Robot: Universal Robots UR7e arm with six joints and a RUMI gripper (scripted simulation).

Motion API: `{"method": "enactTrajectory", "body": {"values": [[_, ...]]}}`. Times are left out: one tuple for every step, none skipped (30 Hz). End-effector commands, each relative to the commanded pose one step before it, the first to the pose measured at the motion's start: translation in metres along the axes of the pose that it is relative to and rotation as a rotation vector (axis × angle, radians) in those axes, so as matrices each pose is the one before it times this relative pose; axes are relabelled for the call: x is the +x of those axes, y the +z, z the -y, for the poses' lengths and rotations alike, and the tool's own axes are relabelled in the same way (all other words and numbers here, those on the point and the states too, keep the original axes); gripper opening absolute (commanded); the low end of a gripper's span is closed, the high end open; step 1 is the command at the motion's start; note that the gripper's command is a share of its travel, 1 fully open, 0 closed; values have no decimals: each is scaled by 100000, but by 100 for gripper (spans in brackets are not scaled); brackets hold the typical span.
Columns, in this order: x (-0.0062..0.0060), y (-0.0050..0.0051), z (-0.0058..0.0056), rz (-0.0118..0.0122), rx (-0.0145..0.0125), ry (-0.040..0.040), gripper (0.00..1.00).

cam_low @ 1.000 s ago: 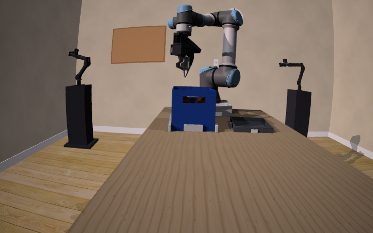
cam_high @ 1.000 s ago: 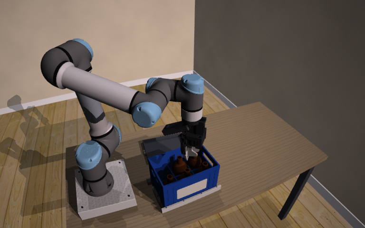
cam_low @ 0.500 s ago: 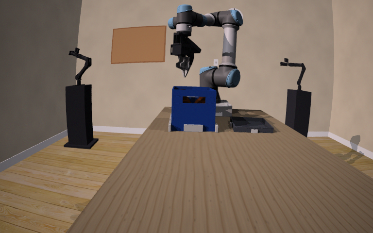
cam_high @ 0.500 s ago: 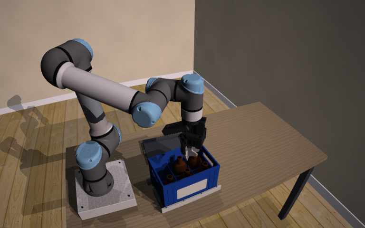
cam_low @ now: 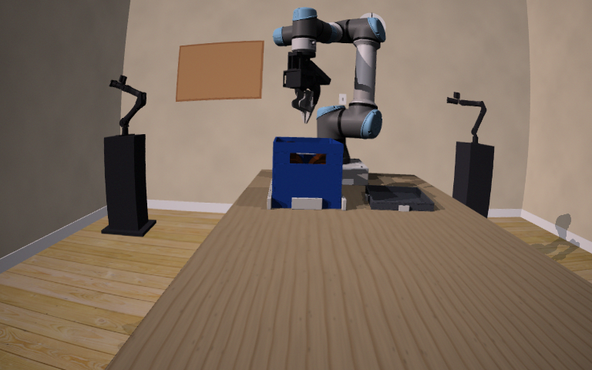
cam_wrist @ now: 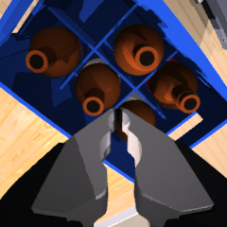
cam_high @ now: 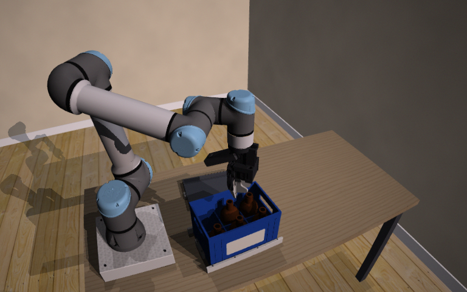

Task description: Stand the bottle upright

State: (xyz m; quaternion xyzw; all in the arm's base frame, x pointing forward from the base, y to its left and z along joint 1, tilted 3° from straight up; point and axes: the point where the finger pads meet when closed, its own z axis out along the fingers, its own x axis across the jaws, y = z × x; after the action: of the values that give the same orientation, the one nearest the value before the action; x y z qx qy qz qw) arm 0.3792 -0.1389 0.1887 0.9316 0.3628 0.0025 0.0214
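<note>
The two-jaw black gripper with grey tapered fingers (cam_high: 235, 195) (cam_low: 306, 122) is clenched on nothing, its tips together, pointing down above the crate's rim.

Nearest beneath it are five brown, round-shouldered bottles with narrow necks, each in a compartment of its own: one (cam_wrist: 137, 117) partly hidden by the fingertips in the wrist view, the others spread beyond the tips in that view. Which neck differs in thickness I cannot tell, but all five bottles are in the crate.

Around them, below the gripper, stands the deep blue rectangular crate (cam_high: 220, 248) (cam_low: 307, 183) with handle slots and thin dividers.

Farther from the gripper, just beside the crate, the shallow dark grey rectangular tray (cam_high: 199, 181) (cam_low: 401, 203) lies flat and holds no bottle. Both rest on the long brown wood-grained table (cam_high: 330, 179) (cam_low: 331, 279) below.
</note>
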Motion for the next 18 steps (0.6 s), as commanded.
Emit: {"method": "enactTrajectory", "body": {"values": [[2767, -59, 2402, 140, -186, 94, 0], [384, 3, 395, 0, -4, 0, 0], [170, 1, 178, 0, -2, 0, 0], [28, 0, 30, 0, 0, 0, 0], [0, 0, 0, 0, 0, 0, 0], [0, 0, 0, 0, 0, 0, 0], [0, 0, 0, 0, 0, 0, 0], [0, 0, 0, 0, 0, 0, 0], [0, 0, 0, 0, 0, 0, 38], [0, 0, 0, 0, 0, 0, 38], [0, 0, 0, 0, 0, 0, 38], [0, 0, 0, 0, 0, 0, 38], [0, 0, 0, 0, 0, 0, 38], [0, 0, 0, 0, 0, 0, 38], [0, 0, 0, 0, 0, 0, 38], [0, 0, 0, 0, 0, 0, 38], [0, 0, 0, 0, 0, 0, 38], [0, 0, 0, 0, 0, 0, 38]]}}
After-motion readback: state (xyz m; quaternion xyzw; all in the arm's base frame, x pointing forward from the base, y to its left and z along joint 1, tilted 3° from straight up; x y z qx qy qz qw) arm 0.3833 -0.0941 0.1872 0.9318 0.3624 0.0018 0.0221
